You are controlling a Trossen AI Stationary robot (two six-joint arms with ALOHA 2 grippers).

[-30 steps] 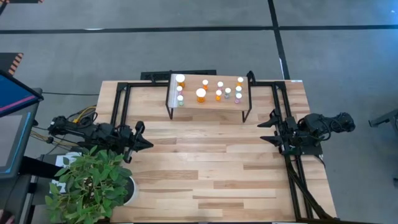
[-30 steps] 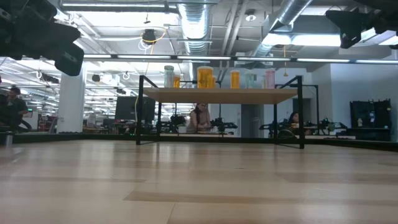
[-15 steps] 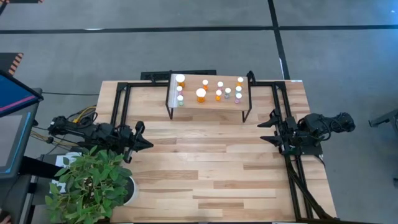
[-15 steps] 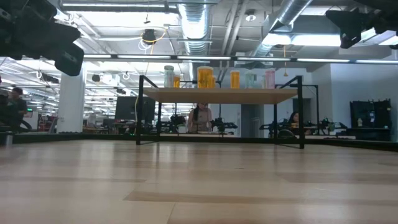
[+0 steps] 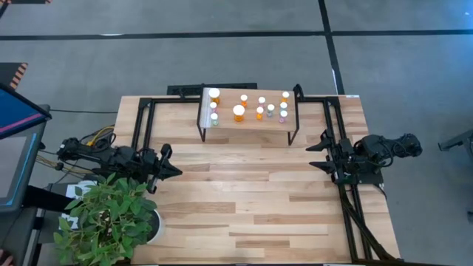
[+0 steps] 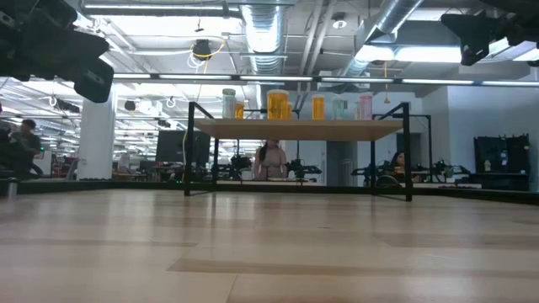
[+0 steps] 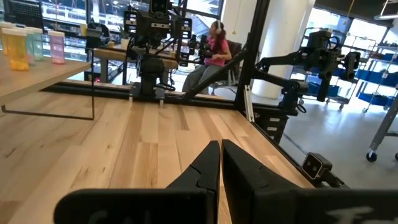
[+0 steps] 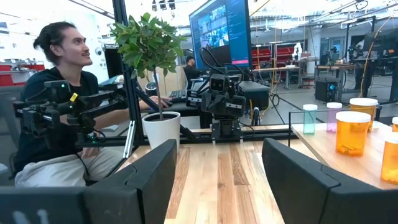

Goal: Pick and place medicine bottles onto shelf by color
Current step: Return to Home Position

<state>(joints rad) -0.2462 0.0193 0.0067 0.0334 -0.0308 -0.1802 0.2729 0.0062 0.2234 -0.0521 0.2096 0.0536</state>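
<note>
About a dozen medicine bottles (image 5: pixel 247 106) with white caps stand upright on the shelf (image 5: pixel 229 122), a small light-wood platform on thin black legs at the table's far middle. Their bodies are orange, pink, green or white. They also show in the low view (image 6: pixel 278 104), in the left wrist view (image 7: pixel 15 46) and in the right wrist view (image 8: pixel 352 132). My left gripper (image 5: pixel 176 171) is shut and empty, well above the table's left side (image 7: pixel 221 152). My right gripper (image 5: pixel 314 151) is open and empty at the table's right side (image 8: pixel 217 165). Both point toward the table's middle.
A potted plant (image 5: pixel 107 218) stands at the table's near left corner, next to my left arm. Black metal rails (image 5: pixel 140 122) run along both sides of the table. A person (image 8: pixel 56 106) sits beyond the table's left edge. Bare wood (image 5: pixel 251 192) lies between the grippers.
</note>
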